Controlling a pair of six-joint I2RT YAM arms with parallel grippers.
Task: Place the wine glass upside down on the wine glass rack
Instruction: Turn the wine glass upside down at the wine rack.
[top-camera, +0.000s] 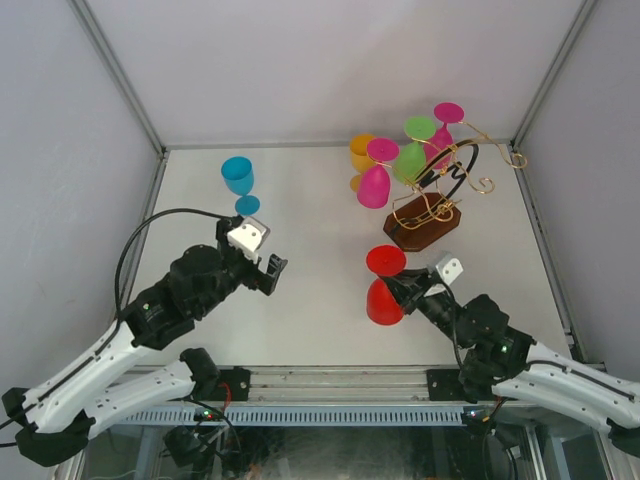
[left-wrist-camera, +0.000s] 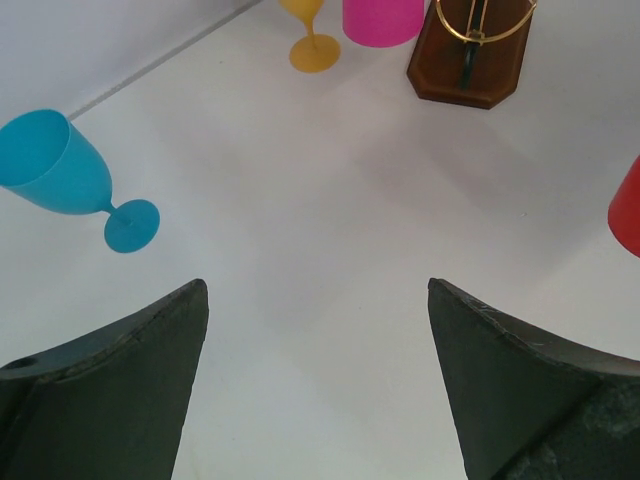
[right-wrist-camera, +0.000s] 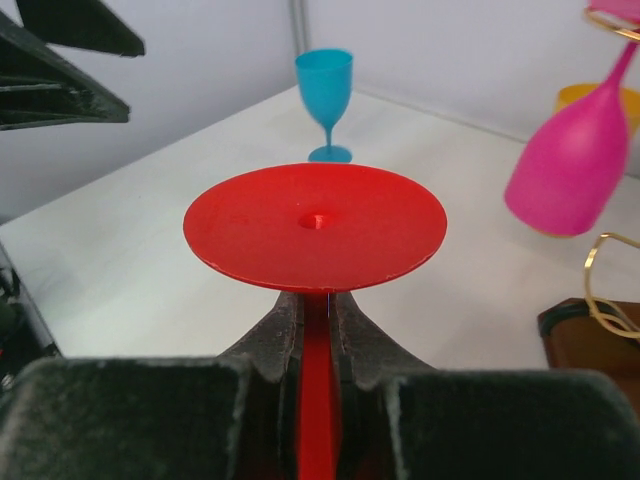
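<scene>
A red wine glass (top-camera: 384, 300) is upside down at the centre right of the table, foot up, and my right gripper (top-camera: 402, 285) is shut on its stem. In the right wrist view the round red foot (right-wrist-camera: 315, 225) sits just above the fingers (right-wrist-camera: 275, 335), which pinch the stem (right-wrist-camera: 318, 400). The wine glass rack (top-camera: 440, 195), gold wire on a dark wooden base (top-camera: 425, 230), stands just behind the glass, with its base also in the left wrist view (left-wrist-camera: 470, 60). My left gripper (top-camera: 272, 270) is open over bare table (left-wrist-camera: 318, 290).
Pink (top-camera: 374, 185), green (top-camera: 412, 160) and magenta (top-camera: 445, 130) glasses hang upside down on the rack. An orange glass (top-camera: 361, 152) stands behind them. A blue glass (top-camera: 238, 178) stands upright at the back left. Grey walls close in the table on three sides.
</scene>
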